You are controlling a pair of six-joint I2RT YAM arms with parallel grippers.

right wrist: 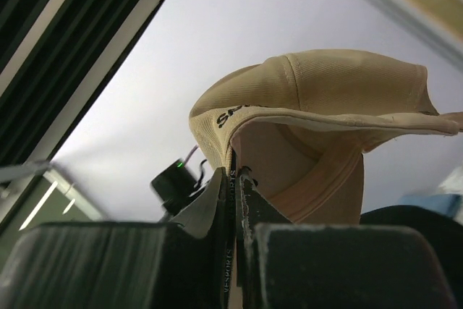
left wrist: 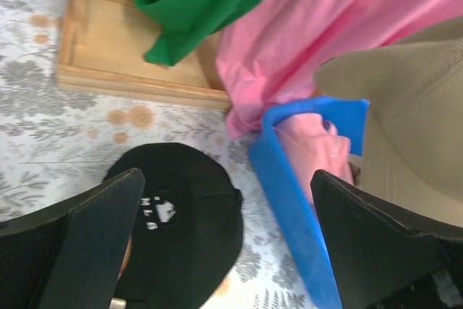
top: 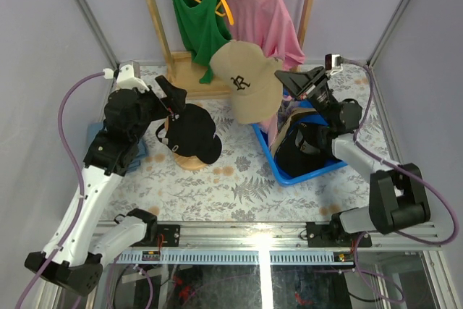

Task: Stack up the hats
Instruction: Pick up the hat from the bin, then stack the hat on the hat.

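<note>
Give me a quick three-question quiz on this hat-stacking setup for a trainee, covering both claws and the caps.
1. True or false: the right claw is shut on the tan fabric baseball cap, holding it in the air.
2. The black fabric baseball cap beneath the left claw sits on: A a hanger, B the round wooden stand, C the floor.
3. Fill in: the left claw is ____.
Key: 1 true; 2 B; 3 open.
</note>
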